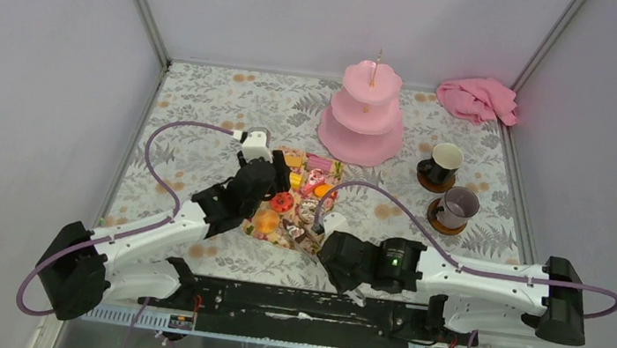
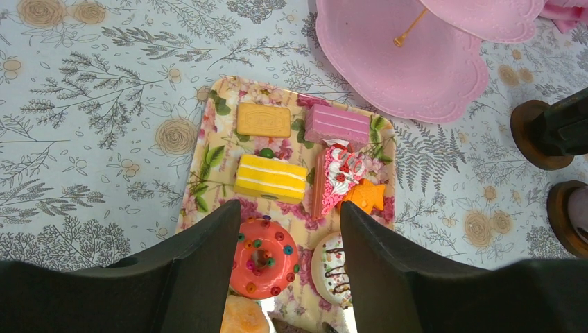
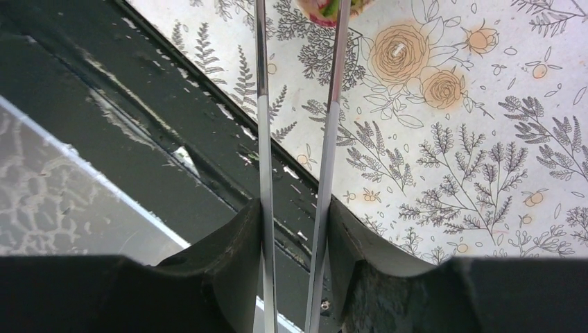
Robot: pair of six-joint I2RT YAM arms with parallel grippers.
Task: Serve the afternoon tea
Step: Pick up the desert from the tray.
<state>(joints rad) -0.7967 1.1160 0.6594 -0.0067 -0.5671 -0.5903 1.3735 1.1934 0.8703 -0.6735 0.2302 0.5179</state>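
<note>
Toy cakes (image 2: 270,177) lie on the floral tray (image 2: 215,125) at the middle of the desk (image 2: 83,104), near the bare pink stand (image 1: 362,127). Picking seems in hand: the left hand (image 2: 290,211) hovers open over the red doughnut (image 2: 263,258), and the right hand (image 3: 295,208) grips metal tongs (image 3: 263,139). The next move likely calls for a straight descent. The strawberry wedge (image 2: 338,177) lies lengthwise along the tray, tip toward the left hand.
</note>
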